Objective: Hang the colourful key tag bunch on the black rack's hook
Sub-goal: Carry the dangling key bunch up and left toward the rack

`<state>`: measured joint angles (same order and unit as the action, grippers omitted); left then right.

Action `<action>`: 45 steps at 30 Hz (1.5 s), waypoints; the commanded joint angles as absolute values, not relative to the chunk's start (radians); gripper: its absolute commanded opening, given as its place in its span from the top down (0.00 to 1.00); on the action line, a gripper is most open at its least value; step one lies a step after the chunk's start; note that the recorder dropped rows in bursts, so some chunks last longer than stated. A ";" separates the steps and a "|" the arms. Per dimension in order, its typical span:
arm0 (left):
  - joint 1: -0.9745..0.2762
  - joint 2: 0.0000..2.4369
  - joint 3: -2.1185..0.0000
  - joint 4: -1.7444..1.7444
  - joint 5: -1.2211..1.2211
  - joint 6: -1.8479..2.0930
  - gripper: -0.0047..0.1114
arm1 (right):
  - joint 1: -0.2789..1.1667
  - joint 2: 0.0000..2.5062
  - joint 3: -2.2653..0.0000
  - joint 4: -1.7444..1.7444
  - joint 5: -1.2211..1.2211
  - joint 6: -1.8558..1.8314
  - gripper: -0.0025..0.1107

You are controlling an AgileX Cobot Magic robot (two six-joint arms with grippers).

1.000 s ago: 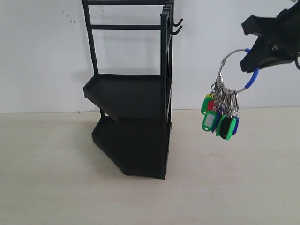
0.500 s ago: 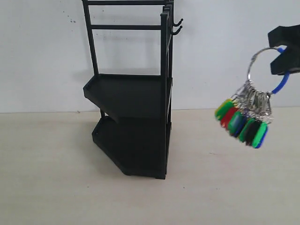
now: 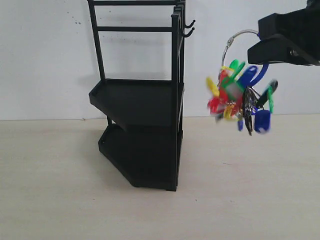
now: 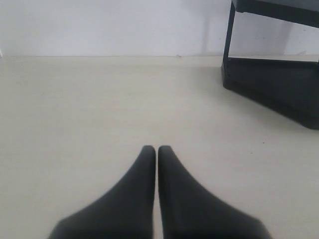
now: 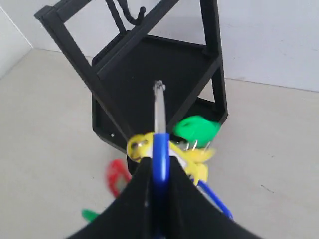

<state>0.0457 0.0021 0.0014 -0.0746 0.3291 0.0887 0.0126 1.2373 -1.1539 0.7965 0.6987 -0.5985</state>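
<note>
Near the rack [image 3: 145,130], right end effector [image 3: 256,42] pinches tag bunch [image 3: 239,95]

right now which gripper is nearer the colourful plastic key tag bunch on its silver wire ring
Right. The right gripper holds the key tag bunch by its ring; the left gripper is shut above the table, away from it.

The colourful key tag bunch [image 3: 239,95], a big silver wire ring partly sheathed in blue and carrying many small yellow, green, red and blue plastic tags, is hanging in the air from the right gripper [image 3: 257,42], whose jaws are pinching the blue sheath. Its tags are flaring outward, blurred. The tall black metal rack [image 3: 145,105] with two angular trays is standing upright on the table [image 3: 60,190]. Its two small hooks [image 3: 189,27] are sitting about level with the ring's top, apart from it.
</note>
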 commanded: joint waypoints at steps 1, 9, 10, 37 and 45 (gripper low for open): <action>0.048 0.000 0.000 -0.082 0.314 0.078 0.92 | 0.002 1.227 -1.163 0.808 0.616 -0.432 0.98; 0.048 0.000 0.000 -0.082 0.314 0.078 0.92 | 0.024 1.228 -1.164 0.764 0.638 -0.386 0.98; 0.048 0.000 0.000 -0.082 0.314 0.078 0.92 | 0.035 1.228 -1.164 0.781 0.644 -0.430 0.98; 0.048 0.000 0.000 -0.082 0.314 0.078 0.92 | 0.113 1.220 -1.164 0.662 0.649 -0.496 0.98; 0.048 0.000 0.000 -0.082 0.314 0.078 0.92 | 0.113 1.220 -1.164 0.662 0.617 -0.503 0.98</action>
